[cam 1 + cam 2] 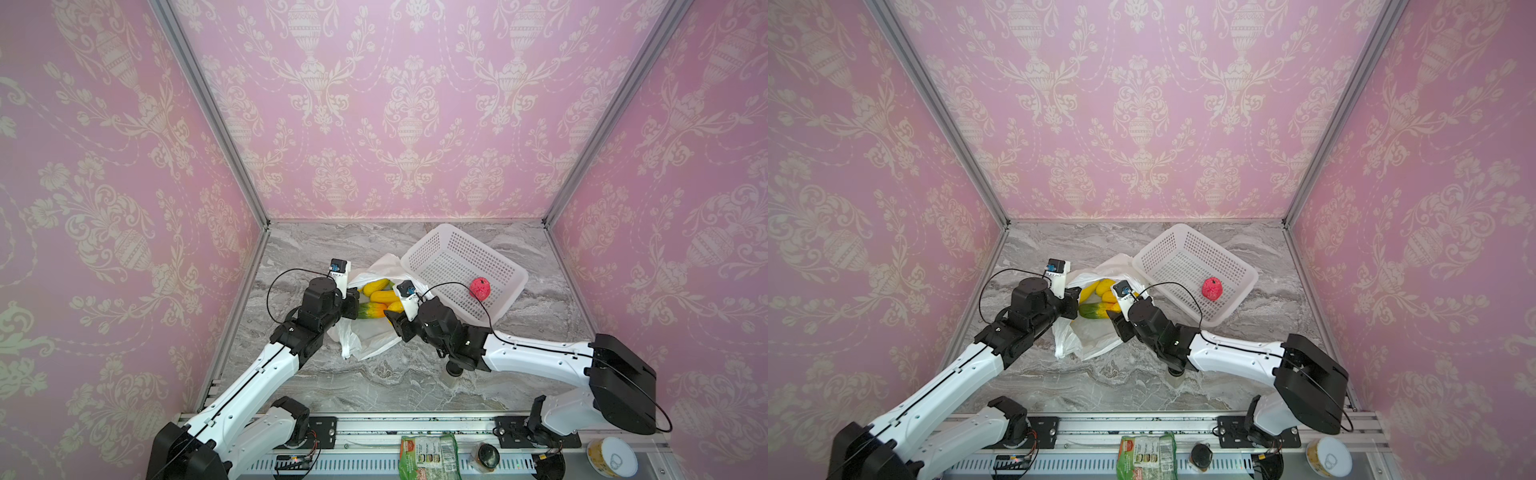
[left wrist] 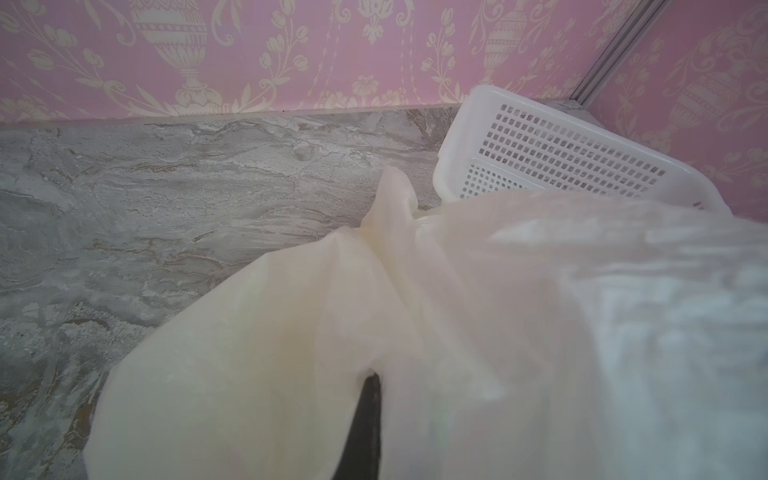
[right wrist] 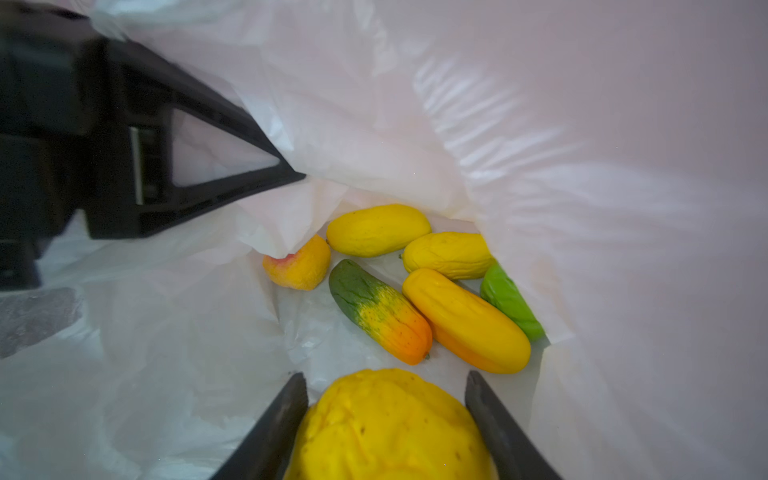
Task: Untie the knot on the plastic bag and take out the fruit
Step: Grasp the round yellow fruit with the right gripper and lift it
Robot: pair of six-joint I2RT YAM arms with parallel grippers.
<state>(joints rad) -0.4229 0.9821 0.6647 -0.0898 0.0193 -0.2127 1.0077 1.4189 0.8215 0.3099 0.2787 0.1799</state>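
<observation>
Pink walls [image 1: 407, 104] have pale flowers and vases. The floor [image 1: 374, 374] is grey stone, with metal posts [image 1: 211, 112] in the corners.

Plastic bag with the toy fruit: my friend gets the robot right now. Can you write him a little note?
Left gripper: shut on the edge of the thin white plastic bag, holding its mouth open.
Right gripper: inside the bag, closed on a bumpy yellow fruit, not yet lifted out.
Done: bag untied; one pink-red round fruit lies in the white perforated plastic basket beside the bag.
To do: carry out the yellow one, then six more in the bag: three smooth yellow pieces, an orange one, a green-to-orange striped one and a green one.
</observation>
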